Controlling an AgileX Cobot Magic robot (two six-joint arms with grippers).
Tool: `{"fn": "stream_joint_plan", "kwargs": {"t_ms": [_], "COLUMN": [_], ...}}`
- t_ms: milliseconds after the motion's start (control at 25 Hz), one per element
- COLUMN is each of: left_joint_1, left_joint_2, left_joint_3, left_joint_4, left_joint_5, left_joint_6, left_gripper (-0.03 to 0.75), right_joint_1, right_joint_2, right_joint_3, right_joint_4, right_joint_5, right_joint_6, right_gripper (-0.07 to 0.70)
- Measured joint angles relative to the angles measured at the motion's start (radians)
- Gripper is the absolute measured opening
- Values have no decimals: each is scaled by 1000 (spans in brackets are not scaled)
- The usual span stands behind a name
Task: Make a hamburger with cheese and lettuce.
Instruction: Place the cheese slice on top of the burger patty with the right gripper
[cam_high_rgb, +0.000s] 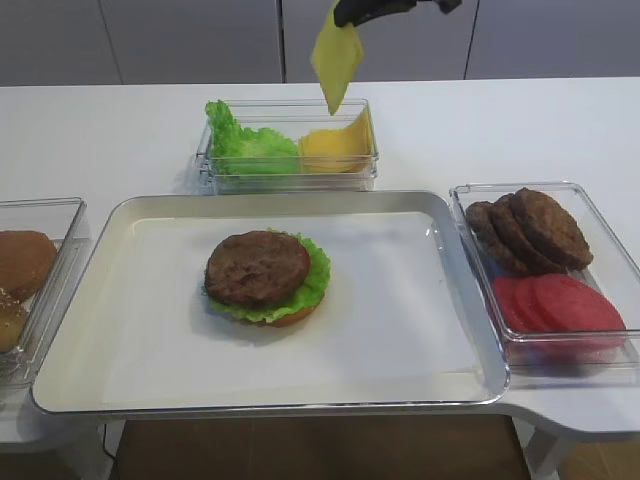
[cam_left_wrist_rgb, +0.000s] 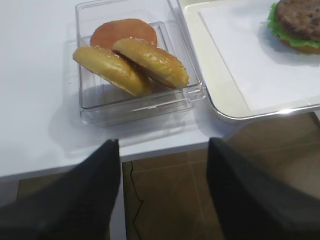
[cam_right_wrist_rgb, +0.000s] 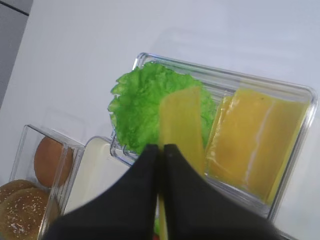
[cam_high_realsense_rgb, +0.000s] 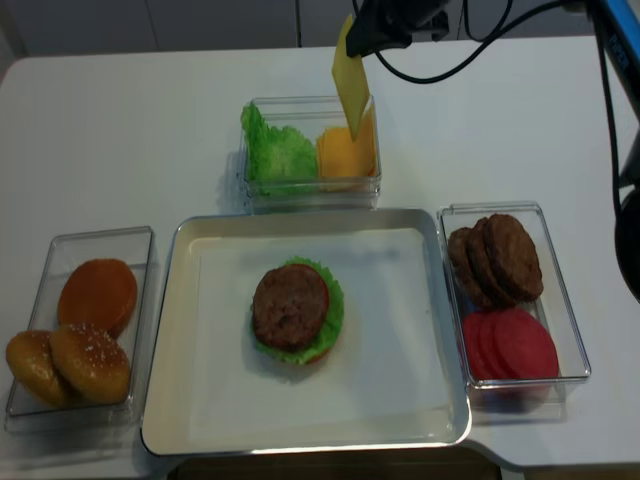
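While lifted: one cheese slice.

My right gripper hangs high above the clear bin, jaws pinched tight on the top edge of a cheese slice. My left gripper waits spread apart, low off the table edge.

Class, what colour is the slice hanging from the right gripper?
Pale yellow: the cheese, pinched by the right gripper, shows best in the exterior high view.
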Motion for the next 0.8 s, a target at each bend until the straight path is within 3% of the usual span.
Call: {"fn": "stream_joint_plan", "kwargs": {"t_ms": [440, 800], "left_joint_1": [0, 0], "left_joint_2": [0, 0], "left_joint_3": [0, 0], "left_joint_4": [0, 0], "left_joint_5": [0, 0], "left_joint_6": [0, 0], "left_gripper": [414, 414], "right_joint_1": [59, 78], "right_joint_2": [-90, -226], "right_joint_3": [5, 221], "right_joint_4": [-8, -1], "right_joint_5": [10, 10], "right_joint_6": [4, -47], "right_gripper": [48, 48]}}
